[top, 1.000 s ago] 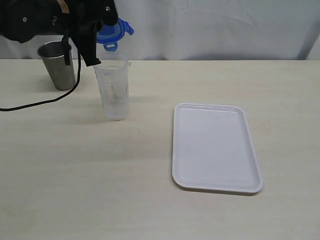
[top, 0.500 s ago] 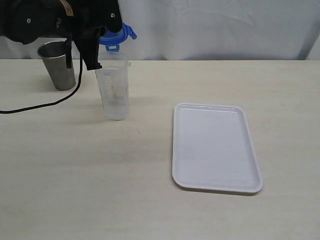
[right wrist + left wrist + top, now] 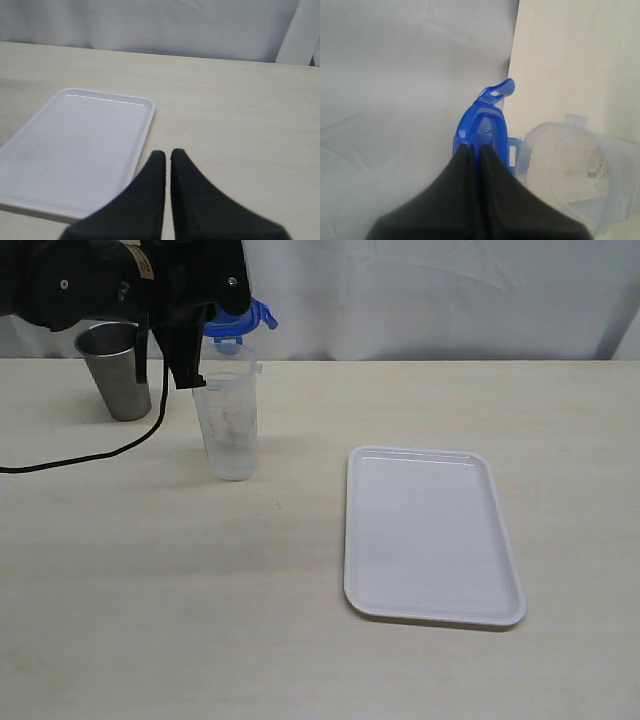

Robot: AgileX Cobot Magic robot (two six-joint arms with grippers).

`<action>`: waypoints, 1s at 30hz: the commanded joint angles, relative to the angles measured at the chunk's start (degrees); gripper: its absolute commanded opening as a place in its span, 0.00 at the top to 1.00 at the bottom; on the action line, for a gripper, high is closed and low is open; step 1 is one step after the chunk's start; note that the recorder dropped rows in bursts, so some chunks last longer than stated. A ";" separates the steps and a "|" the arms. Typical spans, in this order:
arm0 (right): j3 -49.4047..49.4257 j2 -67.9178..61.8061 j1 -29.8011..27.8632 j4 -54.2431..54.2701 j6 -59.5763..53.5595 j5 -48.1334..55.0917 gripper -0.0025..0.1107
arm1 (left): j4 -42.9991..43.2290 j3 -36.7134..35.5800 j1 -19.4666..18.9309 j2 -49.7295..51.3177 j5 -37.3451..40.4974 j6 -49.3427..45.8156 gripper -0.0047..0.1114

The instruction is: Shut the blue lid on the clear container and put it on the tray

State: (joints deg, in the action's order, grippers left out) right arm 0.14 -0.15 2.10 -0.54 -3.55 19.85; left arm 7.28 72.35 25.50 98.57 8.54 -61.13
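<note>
The blue lid (image 3: 238,320) hangs tilted just above and beside the rim of the upright clear container (image 3: 228,425), not centred over its mouth. My left gripper (image 3: 475,148) pinches it; the right gripper (image 3: 166,152), closed and empty, faces the tray (image 3: 420,453).
</note>
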 commanded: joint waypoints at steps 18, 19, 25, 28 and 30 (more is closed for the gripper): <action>-0.14 0.15 0.10 -0.16 -0.17 -0.26 0.94 | -0.45 0.43 0.51 -0.74 -2.46 -0.11 0.96; -0.14 0.15 0.10 -0.16 -0.17 -0.26 0.94 | -0.45 0.43 0.51 -0.74 -2.46 -0.11 0.96; -0.14 0.15 0.10 -0.16 -0.17 -0.26 0.94 | -0.45 0.43 0.51 -0.74 -2.46 -0.11 0.96; -0.14 0.15 0.10 -0.16 -0.17 -0.26 0.94 | -0.45 0.43 0.51 -0.74 -1.96 -0.11 0.96; -0.14 0.15 0.10 -0.16 -0.17 -0.26 0.94 | -0.45 0.43 0.51 -0.74 -1.58 -0.11 0.96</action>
State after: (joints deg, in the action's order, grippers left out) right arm 0.14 -0.15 2.10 -0.54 -3.55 19.85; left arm 7.28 72.35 25.50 98.31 7.42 -61.37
